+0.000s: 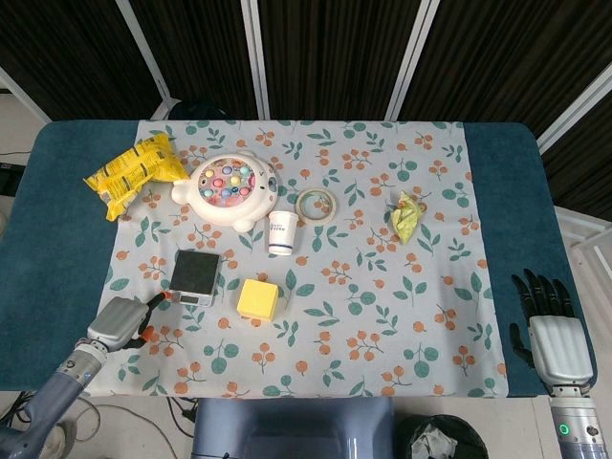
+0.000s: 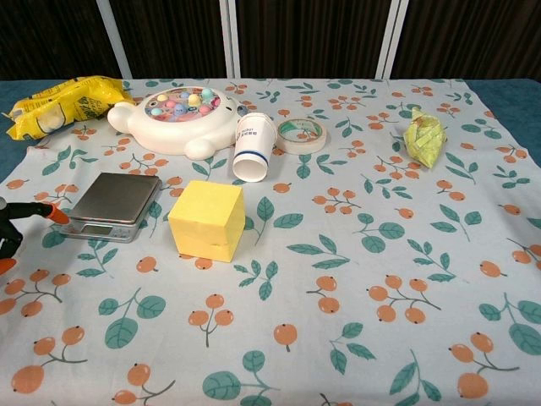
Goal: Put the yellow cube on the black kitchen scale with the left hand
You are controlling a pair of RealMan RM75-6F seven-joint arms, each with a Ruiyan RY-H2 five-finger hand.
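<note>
Nearest you, your left hand (image 1: 122, 322) sits low, just near-left of the black kitchen scale (image 1: 195, 275), its orange-tipped fingers (image 2: 46, 215) apart and holding nothing. Your right hand (image 1: 548, 325) rests far right of the scale, fingers spread, empty. Just right of the scale, apart from it, the yellow cube (image 1: 258, 299) stands on the floral cloth (image 1: 382, 325). Beyond the scale lie a paper cup (image 1: 281, 233) and a white toy (image 1: 229, 188).

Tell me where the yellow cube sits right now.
In the head view the yellow cube rests on the cloth left of centre, just right of the black kitchen scale and apart from it, below the paper cup.
</note>
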